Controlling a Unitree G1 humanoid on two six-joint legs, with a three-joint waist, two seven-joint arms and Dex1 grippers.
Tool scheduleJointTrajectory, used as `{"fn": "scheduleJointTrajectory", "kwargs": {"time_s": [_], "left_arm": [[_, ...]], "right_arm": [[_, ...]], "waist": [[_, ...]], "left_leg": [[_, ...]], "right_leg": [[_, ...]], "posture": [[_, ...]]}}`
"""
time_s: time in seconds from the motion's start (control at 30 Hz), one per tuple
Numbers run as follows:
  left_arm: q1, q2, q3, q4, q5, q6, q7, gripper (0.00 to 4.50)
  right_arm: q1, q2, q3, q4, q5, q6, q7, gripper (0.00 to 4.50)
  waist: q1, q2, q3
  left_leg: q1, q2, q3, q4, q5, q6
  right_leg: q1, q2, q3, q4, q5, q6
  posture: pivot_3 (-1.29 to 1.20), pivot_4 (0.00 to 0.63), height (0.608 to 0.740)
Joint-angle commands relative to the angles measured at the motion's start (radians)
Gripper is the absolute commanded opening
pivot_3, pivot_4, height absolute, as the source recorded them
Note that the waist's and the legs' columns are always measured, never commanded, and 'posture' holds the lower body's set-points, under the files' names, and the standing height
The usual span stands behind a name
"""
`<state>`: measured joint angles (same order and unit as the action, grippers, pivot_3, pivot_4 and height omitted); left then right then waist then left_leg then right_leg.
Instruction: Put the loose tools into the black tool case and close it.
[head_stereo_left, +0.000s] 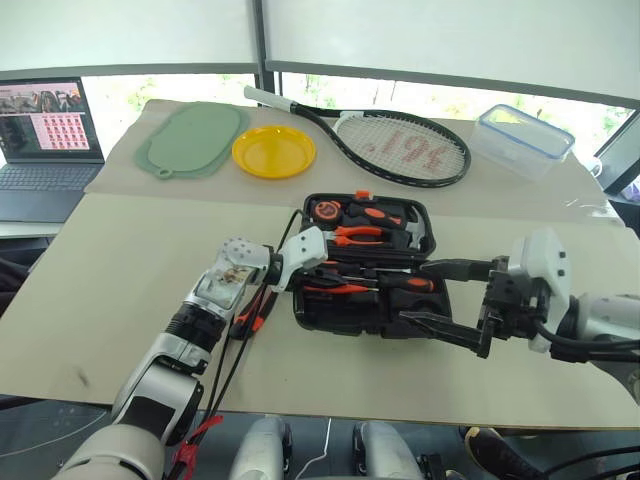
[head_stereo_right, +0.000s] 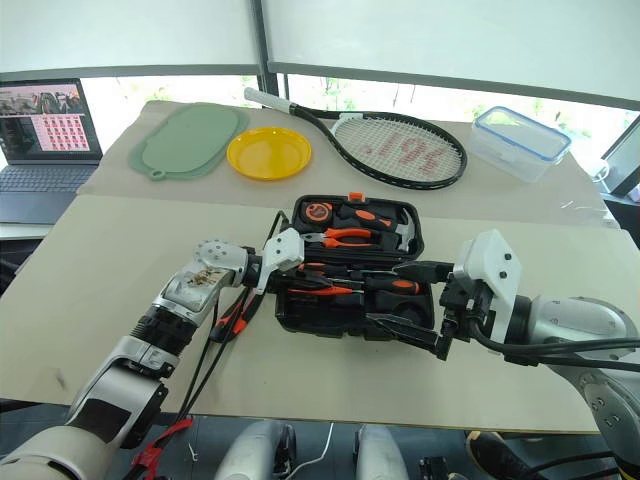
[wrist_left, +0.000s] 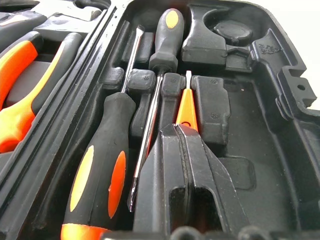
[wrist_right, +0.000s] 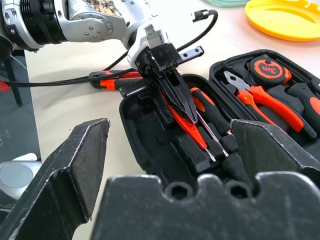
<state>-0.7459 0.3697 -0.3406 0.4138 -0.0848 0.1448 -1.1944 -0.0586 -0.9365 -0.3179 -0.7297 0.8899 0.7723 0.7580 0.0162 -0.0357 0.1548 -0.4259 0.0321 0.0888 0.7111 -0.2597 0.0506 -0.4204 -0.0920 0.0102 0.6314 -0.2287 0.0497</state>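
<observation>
- Left gripper (wrist_right: 186, 111): fingers clamped on the slim orange tester screwdriver (wrist_left: 187, 107), low over the open black tool case (head_stereo_left: 315, 310) at the table's near middle.
- Right gripper (head_stereo_left: 440, 300): fingers spread wide, holding nothing, beside the case.
- Risk: the tester could settle crooked against the seated screwdrivers (wrist_left: 102, 165) and block the lid.
- Hidden: the tester's handle, between the fingers; the utility knife (wrist_right: 112, 78) is partly hidden by cables.

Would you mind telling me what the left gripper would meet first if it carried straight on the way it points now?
Most likely the slim orange tester screwdriver that the left gripper is shut on, which it would press into its recess in the black tool case. Depth there is hard to judge.
</observation>
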Motion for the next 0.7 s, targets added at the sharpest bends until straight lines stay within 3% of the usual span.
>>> {"fn": "scheduleJointTrajectory", "kwargs": {"time_s": [0.03,0.27,0.4,0.5,0.7], "left_arm": [[0.019,0.009,-0.045,0.055,0.067,-0.069,0.002,0.02],[0.031,0.015,-0.039,0.082,0.084,-0.092,0.018,0.02],[0.032,0.038,0.010,0.011,0.029,-0.005,-0.003,0.02],[0.038,0.100,0.128,-0.180,-0.119,0.223,-0.021,0.76],[0.198,0.337,0.454,-0.595,-0.381,0.676,0.060,3.02]], "right_arm": [[-0.023,-0.005,0.004,-0.004,0.019,0.005,-0.007,4.50],[-0.030,-0.005,0.019,0.013,0.009,-0.004,-0.002,4.50],[-0.056,-0.003,0.051,0.029,-0.007,-0.014,0.010,4.50],[-0.087,-0.004,0.091,0.042,-0.032,-0.028,0.028,4.50],[-0.155,0.007,0.170,0.092,-0.083,-0.058,0.085,4.50]], "waist": [[0.000,0.000,0.000],[-0.004,0.001,-0.003],[-0.004,0.001,-0.004],[-0.015,0.001,-0.004],[-0.032,0.002,-0.004]], "left_leg": [[0.001,0.000,0.000,0.000,0.000,0.000],[0.003,0.000,0.000,0.000,0.000,0.000],[0.003,0.001,0.000,0.000,0.000,0.000],[0.002,0.002,0.001,0.000,0.000,0.000],[0.001,0.003,0.000,-0.001,0.000,0.000]], "right_leg": [[0.001,0.000,0.000,0.000,0.000,0.000],[0.002,0.000,0.000,0.000,0.000,0.000],[0.002,0.000,0.000,0.000,0.000,0.000],[0.001,0.001,0.001,0.001,0.001,-0.001],[-0.002,0.001,0.001,0.002,0.000,-0.001]], "posture": [[0.00,0.150,0.738],[0.00,0.150,0.738],[0.00,0.150,0.738],[0.00,0.150,0.738],[0.00,0.150,0.738]]}}
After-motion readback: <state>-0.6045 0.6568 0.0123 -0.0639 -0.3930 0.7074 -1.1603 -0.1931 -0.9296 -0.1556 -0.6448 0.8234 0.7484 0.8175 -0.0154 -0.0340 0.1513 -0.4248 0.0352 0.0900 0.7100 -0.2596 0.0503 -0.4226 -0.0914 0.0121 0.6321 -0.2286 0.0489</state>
